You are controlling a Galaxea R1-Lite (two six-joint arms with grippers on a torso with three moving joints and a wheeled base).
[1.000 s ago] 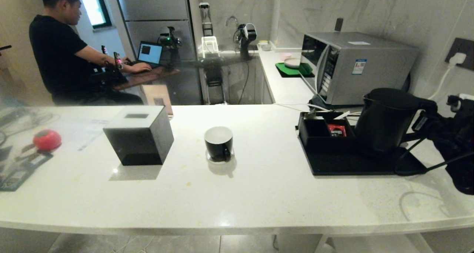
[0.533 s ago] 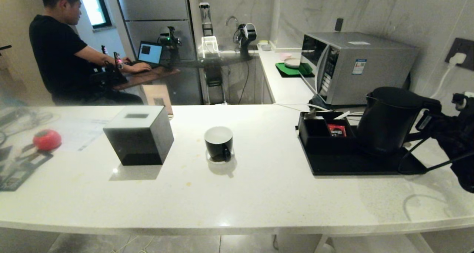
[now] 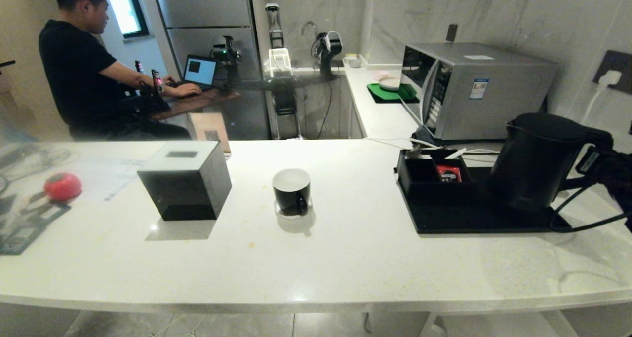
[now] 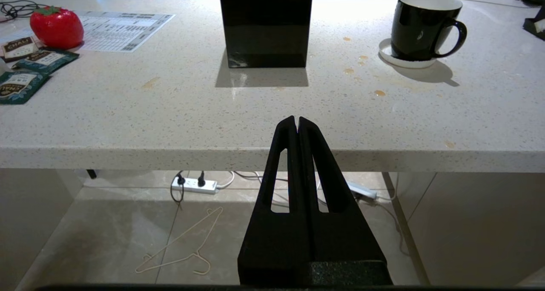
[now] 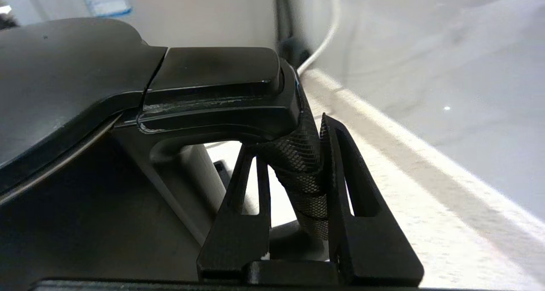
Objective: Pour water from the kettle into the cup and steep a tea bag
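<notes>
- Kettle (image 3: 535, 162) hangs at the far right of the counter (image 3: 345, 258), over the right end of the black tray (image 3: 469, 218), tipped slightly with its top leaning right; whether its base clears the tray I cannot tell.
- The right gripper (image 5: 298, 154) is clamped on the kettle's textured loop handle, 1 finger on each side, just under the handle's flat top; in the head view the right arm reaches in from the right edge.
- The right arm's cable (image 3: 582, 223) loops from the gripper past the tray's right end.
- The tray's left part holds a divided box (image 3: 429, 171) with a red packet in 1 compartment; behind it stands the microwave (image 3: 474, 88), close to the kettle's back.
- The cup (image 3: 292, 191) stands upright on its white saucer (image 4: 402, 61) near the middle of the counter, well apart from the tray, with a bare stretch of counter between them.
- Left of the cup, with a gap between, is the black tissue box (image 3: 185, 184); further left lie a red strawberry-shaped thing (image 3: 62, 185) and tea packets (image 4: 25, 67).
- A few small brown stains mark the counter near the saucer.
- The left gripper (image 4: 297, 122) hangs above and in front of the counter's front edge, fingers pressed together and empty, pointing toward the tissue box.
- The counter's front strip, along its near edge, is bare across the whole width.
- A person (image 3: 79, 65) sits at a laptop beyond the counter, at the far left.
</notes>
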